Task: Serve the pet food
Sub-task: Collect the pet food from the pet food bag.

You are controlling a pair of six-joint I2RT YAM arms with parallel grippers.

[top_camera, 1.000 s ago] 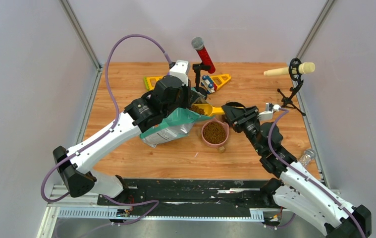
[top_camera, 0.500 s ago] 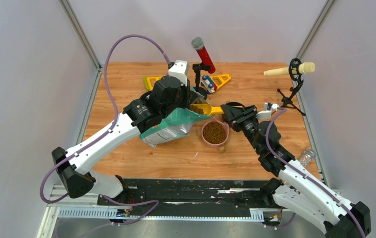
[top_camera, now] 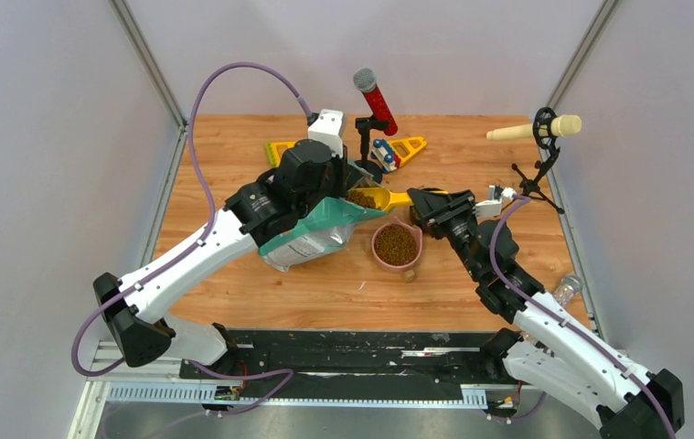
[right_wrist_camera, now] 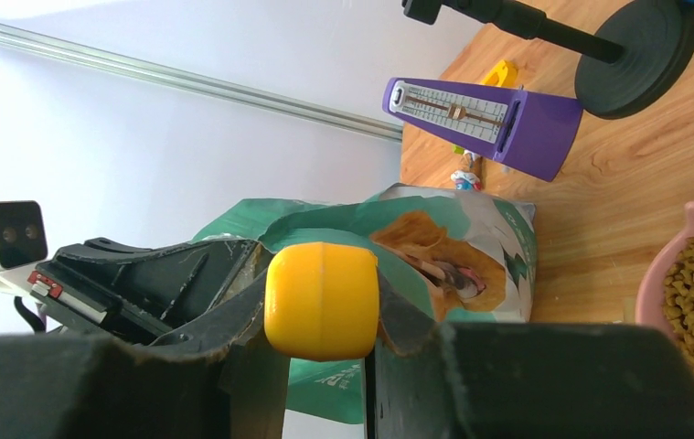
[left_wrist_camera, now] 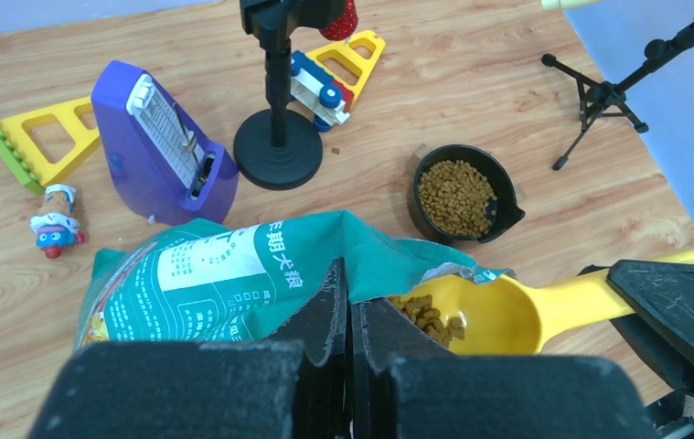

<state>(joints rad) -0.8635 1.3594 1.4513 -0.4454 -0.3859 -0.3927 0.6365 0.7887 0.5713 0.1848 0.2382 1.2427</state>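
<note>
1. Where the wooden table [top_camera: 233, 155] fills the booth, two arms reach in from its near edge, one from the near left and one from the near right, and meet around the middle.
2. A teal bag [top_camera: 311, 240] with a white label slumps left of centre, its open mouth turned to the right and lifted off the table.
3. The left gripper [left_wrist_camera: 349, 306] is pinched fully together on the upper rim of the bag's mouth and holds that edge up.
4. The right gripper [top_camera: 421, 203], just right of the mouth, is clamped narrowly on the handle of a yellow scoop [left_wrist_camera: 494, 315]. The butt of the handle shows between its fingers in the right wrist view.
5. A purple metronome [left_wrist_camera: 165, 146] stands on the far side of the bag, with the round black base of a microphone stand [left_wrist_camera: 277, 155] to its right.
6. A pink bowl [top_camera: 377, 257] sits just near of the scoop and right of the bag, filled with brown kibble [top_camera: 397, 244].
7. A black bowl [left_wrist_camera: 506, 197] sits far of the scoop, and it holds kibble too.
8. The scoop's cup lies at the bag's mouth, partly under the torn edge. More kibble is heaped in the half of the cup nearest the bag.
</note>
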